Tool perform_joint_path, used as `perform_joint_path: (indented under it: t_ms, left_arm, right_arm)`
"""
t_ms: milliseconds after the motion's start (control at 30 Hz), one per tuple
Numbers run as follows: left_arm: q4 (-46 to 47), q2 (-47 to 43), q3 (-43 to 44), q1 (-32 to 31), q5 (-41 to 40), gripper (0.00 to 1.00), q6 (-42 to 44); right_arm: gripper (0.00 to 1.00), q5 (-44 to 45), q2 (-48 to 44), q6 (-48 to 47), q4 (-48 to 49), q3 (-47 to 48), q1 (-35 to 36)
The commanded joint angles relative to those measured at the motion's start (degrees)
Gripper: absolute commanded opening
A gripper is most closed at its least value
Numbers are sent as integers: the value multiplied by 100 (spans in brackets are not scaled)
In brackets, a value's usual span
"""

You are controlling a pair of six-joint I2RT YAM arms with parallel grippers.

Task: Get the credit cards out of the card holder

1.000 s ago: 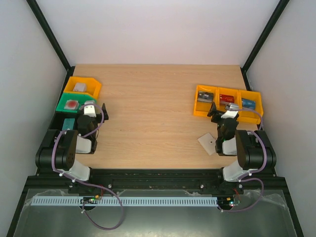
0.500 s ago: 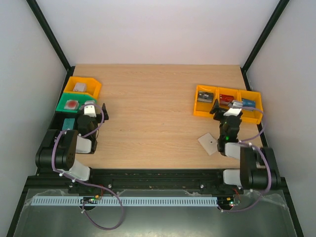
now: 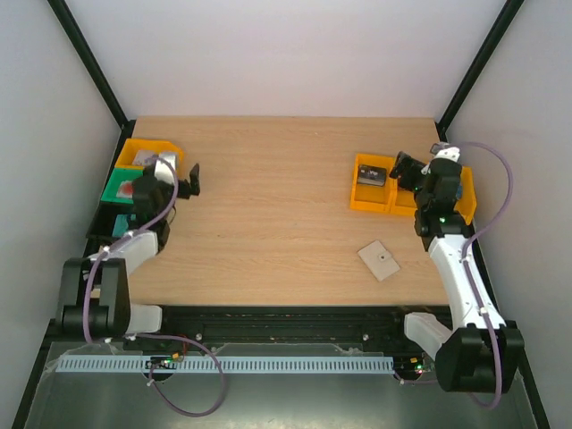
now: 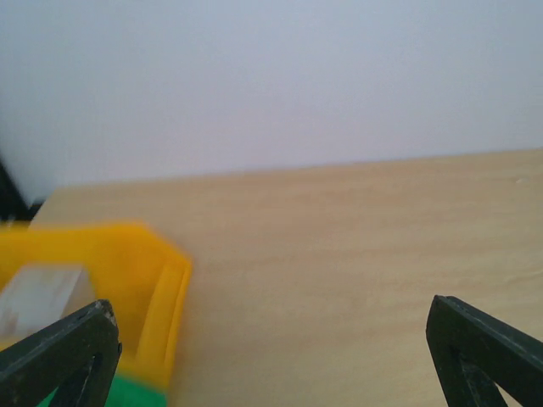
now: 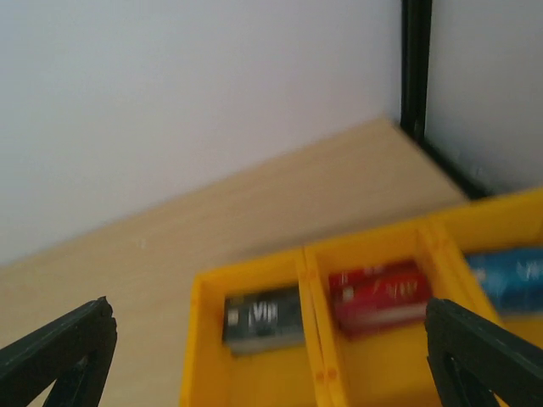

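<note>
Both arms have swung up! Right gripper [image 3: 404, 170] now beyond the card holder [image 3: 380, 260], left gripper [image 3: 189, 180] far left of it; jaws gaping, empty, holder untouched.

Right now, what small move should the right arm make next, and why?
Probably swing the right gripper toward its base and down over the card holder. The gripper is open above the yellow bins, holding nothing, while the holder lies flat on the table, seemingly closed and untouched.
</note>
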Motion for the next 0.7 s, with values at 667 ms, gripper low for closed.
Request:
perform_joint_path:
  t_ms: [667]
  left_arm:
    - [-8456, 165, 4422, 30, 3012, 99, 1803]
  right_arm:
    - [83, -1286, 1973, 383, -3485, -435, -28]
